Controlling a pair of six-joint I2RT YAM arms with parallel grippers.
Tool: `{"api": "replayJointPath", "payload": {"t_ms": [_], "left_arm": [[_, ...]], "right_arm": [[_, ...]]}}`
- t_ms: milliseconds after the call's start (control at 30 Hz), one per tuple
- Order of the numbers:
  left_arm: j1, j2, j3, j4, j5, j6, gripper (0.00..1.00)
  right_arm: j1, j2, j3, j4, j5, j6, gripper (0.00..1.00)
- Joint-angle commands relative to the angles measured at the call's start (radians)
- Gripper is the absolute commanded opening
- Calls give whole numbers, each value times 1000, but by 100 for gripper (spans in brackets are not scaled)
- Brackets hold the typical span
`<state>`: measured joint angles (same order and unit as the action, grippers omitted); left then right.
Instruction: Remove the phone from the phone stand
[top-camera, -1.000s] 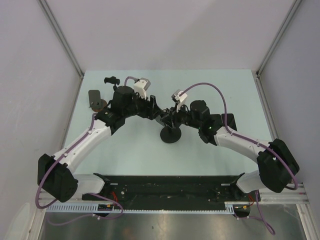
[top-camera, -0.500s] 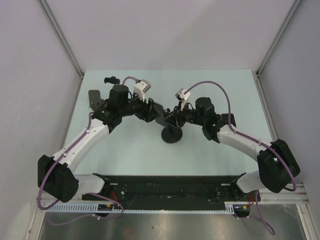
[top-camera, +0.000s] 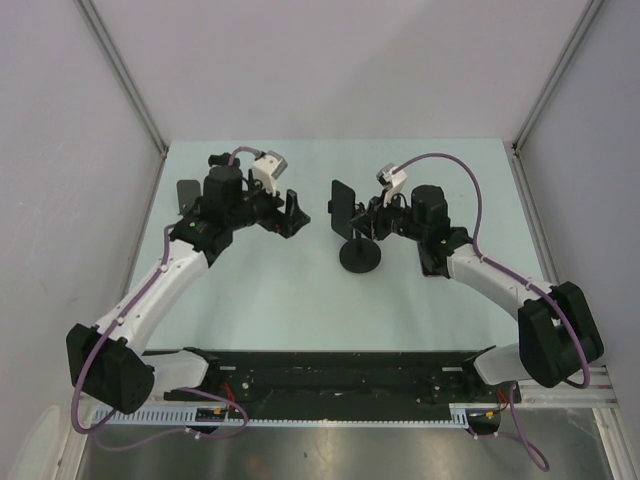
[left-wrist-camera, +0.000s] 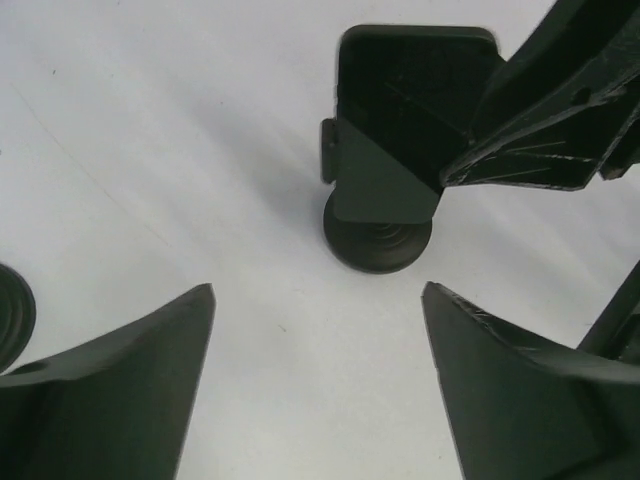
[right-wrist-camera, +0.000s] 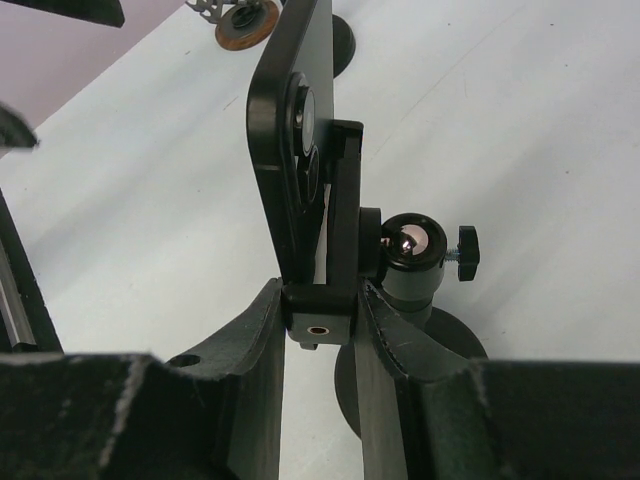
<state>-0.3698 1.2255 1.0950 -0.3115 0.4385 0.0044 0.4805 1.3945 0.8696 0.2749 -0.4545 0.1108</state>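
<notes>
The phone (right-wrist-camera: 290, 130) is held upright in the stand (right-wrist-camera: 415, 255), which is pinched between the right fingers (right-wrist-camera: 250, 350); the left fingers (left-wrist-camera: 130, 380) are spread apart, facing it.

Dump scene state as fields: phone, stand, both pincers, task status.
phone: upright, clamped in the phone stand
phone stand: round base on the table, ball joint behind the clamp bracket
right pincer: shut on the phone stand's clamp bracket, at the side edge of the phone
left pincer: open, empty, facing the phone with a gap to it
task status: phone not yet removed
</notes>
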Motion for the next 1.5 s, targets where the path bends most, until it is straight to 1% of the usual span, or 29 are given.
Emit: {"api": "replayJointPath", "payload": {"t_ms": [0,100,167,267,300,400,567,900,1133,1233,1267,1333,1367,1433,1467], "left_arm": [[-140,-40,28,104,-164,-61,100],[-208,-47,-13,231,-256,-174,100],[-227,-37,-33,308,-303,-213,100],[-239,-20,-90,478,-290,-250,100],[-244,-12,-98,495,-311,-241,100],[-245,47,-77,514,-323,-218,100],[-245,98,-72,589,-291,-182,100],[-247,175,-98,612,-268,-216,100],[-247,242,-104,615,-287,-247,99],[-247,266,-103,618,-276,-268,93],[-247,272,-100,620,-270,-274,86],[-248,276,-96,621,-248,-274,79],[-248,275,-95,621,-241,-271,68],[-248,270,-98,621,-238,-267,51],[-248,260,-106,621,-241,-253,30]], "right_arm": [[26,-12,-12,-25,63,10,0],[38,-8,-12,-5,82,23,0],[41,-3,-11,7,88,30,0],[56,1,-12,15,88,36,0],[58,3,-12,17,86,35,0],[69,5,-12,9,86,35,0],[82,1,-12,0,83,30,0],[87,0,-12,-2,68,20,0],[89,-2,-12,-5,59,20,0],[89,-3,-12,-8,56,18,0],[87,-2,-12,-8,54,18,0],[89,-3,-12,-13,53,18,0],[87,-2,-12,-13,54,15,0],[87,-3,-12,-14,47,12,0],[84,-5,-12,-16,46,10,0]]}}
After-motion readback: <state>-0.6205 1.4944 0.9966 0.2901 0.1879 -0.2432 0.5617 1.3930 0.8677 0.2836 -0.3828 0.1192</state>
